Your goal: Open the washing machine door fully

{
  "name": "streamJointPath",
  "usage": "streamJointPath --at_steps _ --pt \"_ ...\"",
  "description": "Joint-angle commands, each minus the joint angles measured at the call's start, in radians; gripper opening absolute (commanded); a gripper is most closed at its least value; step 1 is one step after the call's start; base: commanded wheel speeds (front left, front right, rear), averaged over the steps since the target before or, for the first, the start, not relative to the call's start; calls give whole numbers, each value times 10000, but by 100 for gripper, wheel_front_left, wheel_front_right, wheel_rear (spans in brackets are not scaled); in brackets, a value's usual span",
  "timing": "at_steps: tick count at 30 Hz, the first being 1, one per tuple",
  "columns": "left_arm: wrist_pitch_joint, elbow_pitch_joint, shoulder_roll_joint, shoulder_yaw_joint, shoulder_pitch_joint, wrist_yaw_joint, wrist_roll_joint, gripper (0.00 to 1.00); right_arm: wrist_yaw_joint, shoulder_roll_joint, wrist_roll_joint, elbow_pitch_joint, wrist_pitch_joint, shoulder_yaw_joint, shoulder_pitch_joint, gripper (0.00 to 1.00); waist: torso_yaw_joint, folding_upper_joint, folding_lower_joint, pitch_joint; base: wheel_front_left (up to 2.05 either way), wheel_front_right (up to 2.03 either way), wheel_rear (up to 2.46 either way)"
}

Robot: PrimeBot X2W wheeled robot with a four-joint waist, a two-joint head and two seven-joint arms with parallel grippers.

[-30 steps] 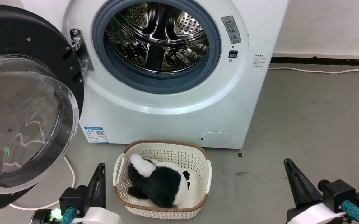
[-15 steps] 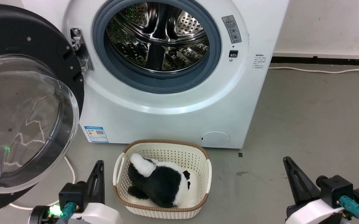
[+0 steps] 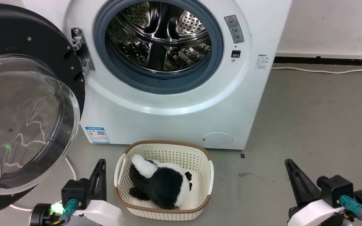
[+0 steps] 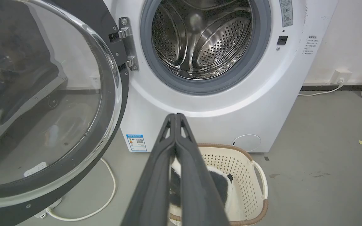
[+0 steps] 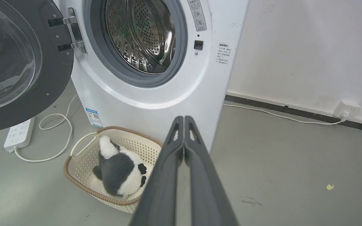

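The white washing machine (image 3: pixel 168 106) stands ahead, its steel drum mouth (image 3: pixel 159 37) uncovered. The washing machine door (image 3: pixel 18 119), a black disc with a clear bulging glass bowl, is swung wide out to the left on its hinge (image 3: pixel 80 50); it also fills the left of the left wrist view (image 4: pixel 43 103) and shows at the upper left of the right wrist view (image 5: pixel 14 62). My left gripper (image 3: pixel 101 163) is shut and empty at the lower left, below the door and apart from it. My right gripper (image 3: pixel 289 163) is shut and empty at the lower right over bare floor.
A cream basket (image 3: pixel 163 180) holding a black and white plush toy (image 3: pixel 160 183) sits on the floor before the machine, between my grippers. A white cable (image 3: pixel 71 169) and a power strip (image 5: pixel 19 133) lie under the door. A wall socket (image 5: pixel 345 108) is at the right.
Both grippers have shifted very slightly at the bottom of the view. The door and the basket stand as before.
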Motion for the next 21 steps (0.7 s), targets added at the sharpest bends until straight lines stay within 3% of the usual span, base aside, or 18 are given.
streamJointPath --at_steps 1,21 --pt "60 13 -3 64 -139 -64 109 0 8 47 -106 43 65 -26 -214 0 1 0 0 1 0 0 0" --pt "172 16 -30 116 -195 -105 187 0 8 49 -149 64 177 -32 -258 0 6 0 0 7 0 0 0"
